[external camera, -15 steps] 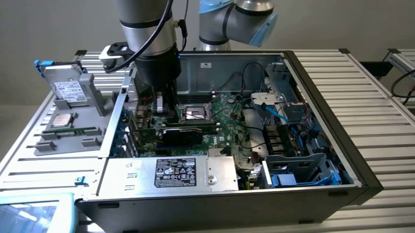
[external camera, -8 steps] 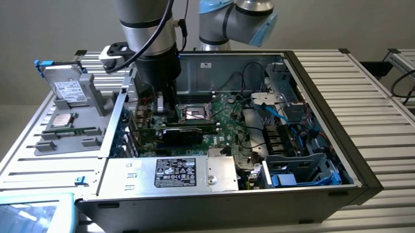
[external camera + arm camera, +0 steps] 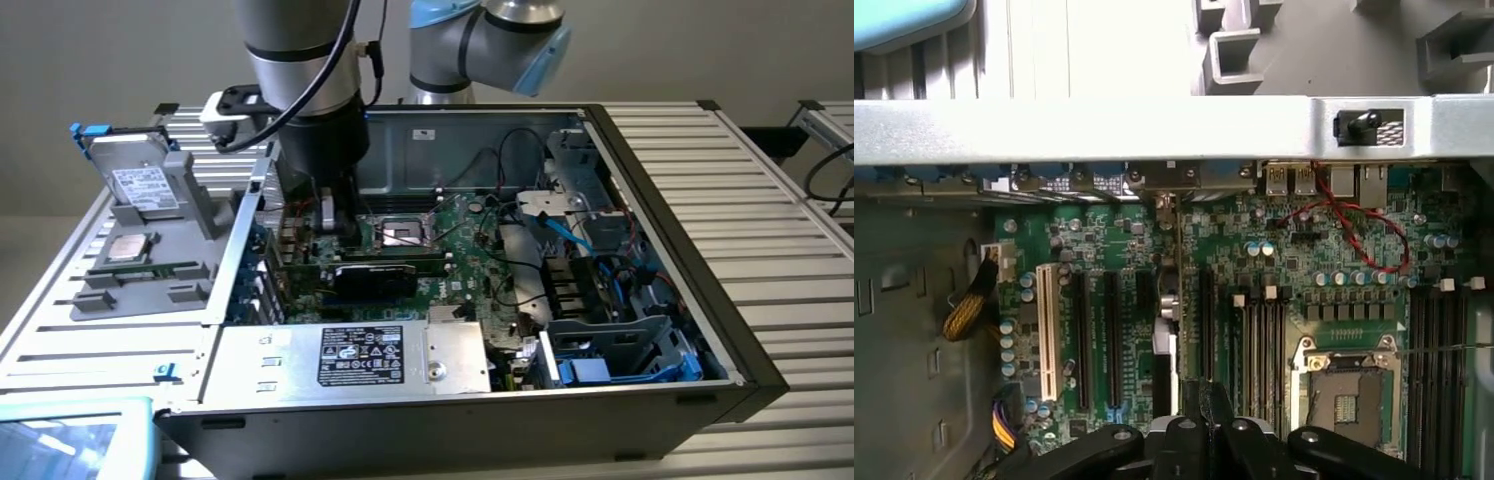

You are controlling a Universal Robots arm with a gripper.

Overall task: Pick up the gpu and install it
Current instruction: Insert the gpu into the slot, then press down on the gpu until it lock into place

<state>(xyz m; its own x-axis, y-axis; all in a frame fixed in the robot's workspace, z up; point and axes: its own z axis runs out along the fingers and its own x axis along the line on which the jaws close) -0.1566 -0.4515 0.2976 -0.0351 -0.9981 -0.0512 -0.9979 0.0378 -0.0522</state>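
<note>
GPU (image 3: 371,281) stands on edge inside the open case (image 3: 747,330), its black shroud facing the exterior camera, down on the motherboard (image 3: 461,245) among the expansion slots, just below the CPU socket (image 3: 400,233) as that view has it. The gripper (image 3: 320,205) reaches down into the case directly above the card's end nearest the rear wall. From the wrist, the card shows as a thin edge (image 3: 1175,330) running straight up just left of the dark fingers (image 3: 1199,440), lined up with 1 of the long black slots (image 3: 1206,320). The jaws are fully closed — on nothing, as far as the wrist view lets me judge.

So the pick-up looks done, and the card is at its slot. Whether it is pressed fully home I cannot tell — the contact edge and slot latch are hidden behind the card and fingers. Its bracket end sits near the rear slot openings (image 3: 1164,180). By my judgement the job is in its last part: seating still to be confirmed.

Off to the exterior view's left, a drive (image 3: 140,185) and a RAM stick (image 3: 147,268) rest in a grey holder (image 3: 200,215), untouched.
</note>
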